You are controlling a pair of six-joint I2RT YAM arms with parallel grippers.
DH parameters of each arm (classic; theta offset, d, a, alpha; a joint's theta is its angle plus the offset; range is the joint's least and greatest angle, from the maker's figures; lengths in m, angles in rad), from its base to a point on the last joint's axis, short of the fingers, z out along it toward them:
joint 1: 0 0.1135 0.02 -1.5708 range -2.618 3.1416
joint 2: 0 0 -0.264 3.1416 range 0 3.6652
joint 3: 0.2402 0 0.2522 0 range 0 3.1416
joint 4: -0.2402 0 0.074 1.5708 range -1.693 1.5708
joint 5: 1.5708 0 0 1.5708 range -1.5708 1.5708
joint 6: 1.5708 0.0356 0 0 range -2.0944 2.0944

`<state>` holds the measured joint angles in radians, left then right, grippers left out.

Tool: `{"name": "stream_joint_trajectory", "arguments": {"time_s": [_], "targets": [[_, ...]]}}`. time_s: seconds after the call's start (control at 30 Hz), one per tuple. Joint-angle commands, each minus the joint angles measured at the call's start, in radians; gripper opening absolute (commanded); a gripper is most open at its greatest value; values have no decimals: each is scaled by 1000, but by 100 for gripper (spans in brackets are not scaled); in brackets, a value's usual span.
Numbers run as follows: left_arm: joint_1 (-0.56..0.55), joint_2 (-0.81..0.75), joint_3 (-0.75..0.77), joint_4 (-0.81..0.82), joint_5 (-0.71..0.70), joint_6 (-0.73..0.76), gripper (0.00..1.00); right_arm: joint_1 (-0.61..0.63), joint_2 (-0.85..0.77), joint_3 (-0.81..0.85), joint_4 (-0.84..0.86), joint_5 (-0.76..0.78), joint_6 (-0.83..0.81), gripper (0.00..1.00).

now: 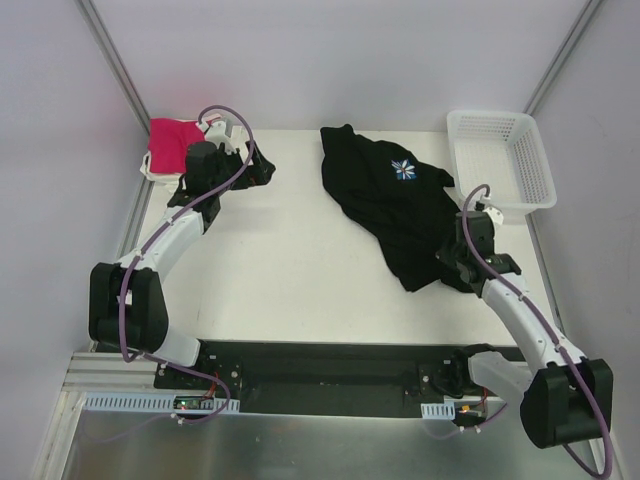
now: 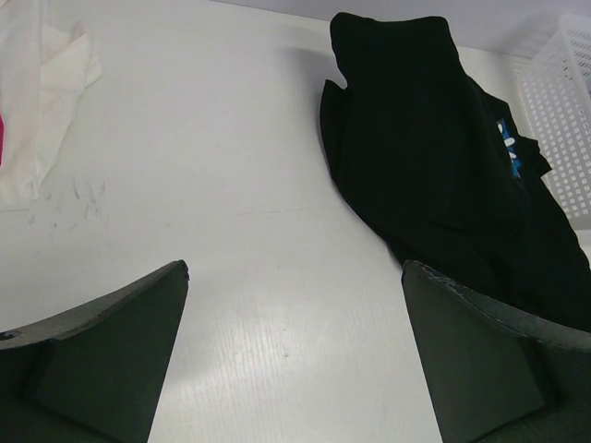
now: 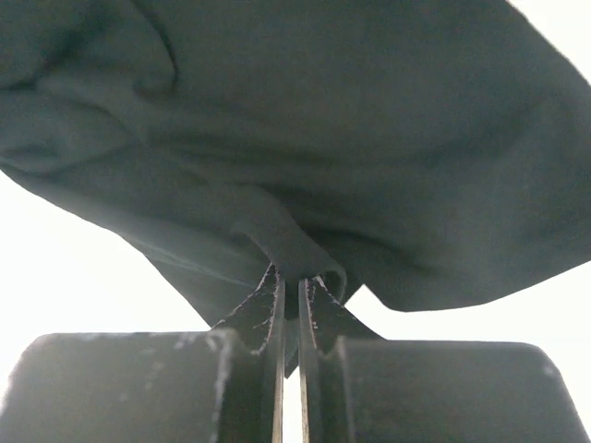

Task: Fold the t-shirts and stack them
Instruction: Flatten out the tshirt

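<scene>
On the table [image 1: 290, 270], right of centre, the black shirt [image 1: 385, 205] is heaped; its near edge is pinched between the right gripper's [image 3: 297, 286] closed fingers, probably for spreading. The left gripper [image 2: 295, 269] is held wide open, empty, by the pink shirt [image 1: 172, 135], free for another corner.

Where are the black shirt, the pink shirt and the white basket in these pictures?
black t-shirt [image 1: 385, 215]: overhead view, middle of the crumpled cloth.
magenta-pink t-shirt [image 1: 170, 135]: overhead view, its uncovered upper part.
white mesh basket [image 1: 488, 117]: overhead view, far rim.
</scene>
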<state>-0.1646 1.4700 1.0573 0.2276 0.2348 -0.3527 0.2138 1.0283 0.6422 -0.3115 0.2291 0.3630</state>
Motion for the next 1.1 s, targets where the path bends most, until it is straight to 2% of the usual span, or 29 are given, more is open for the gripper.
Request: {"name": "stream_joint_trajectory", "arguments": {"time_s": [0.0, 0.37, 0.4, 0.6, 0.7, 0.8, 0.9, 1.07], "targets": [[-10, 6, -2, 42, 26, -12, 99, -39, -53, 123, -53, 94, -73, 1], [-9, 19, 0, 44, 23, -9, 99, -267, -172, 408, -135, 216, -185, 0], [-9, 21, 0, 44, 23, -8, 99, -315, -186, 419, -135, 217, -184, 0], [-10, 42, 7, 44, 44, -9, 99, -424, -231, 491, -141, 303, -223, 1], [-10, 56, 10, 44, 55, -14, 99, -438, -235, 485, -130, 328, -231, 0], [-12, 73, 20, 45, 76, -9, 99, -438, -218, 467, -123, 290, -219, 1], [-21, 108, 41, 55, 147, 0, 99, -438, -198, 448, -110, 256, -203, 1], [-84, 243, 119, 62, 369, 29, 99, -439, -195, 427, -100, 217, -190, 1]]}}
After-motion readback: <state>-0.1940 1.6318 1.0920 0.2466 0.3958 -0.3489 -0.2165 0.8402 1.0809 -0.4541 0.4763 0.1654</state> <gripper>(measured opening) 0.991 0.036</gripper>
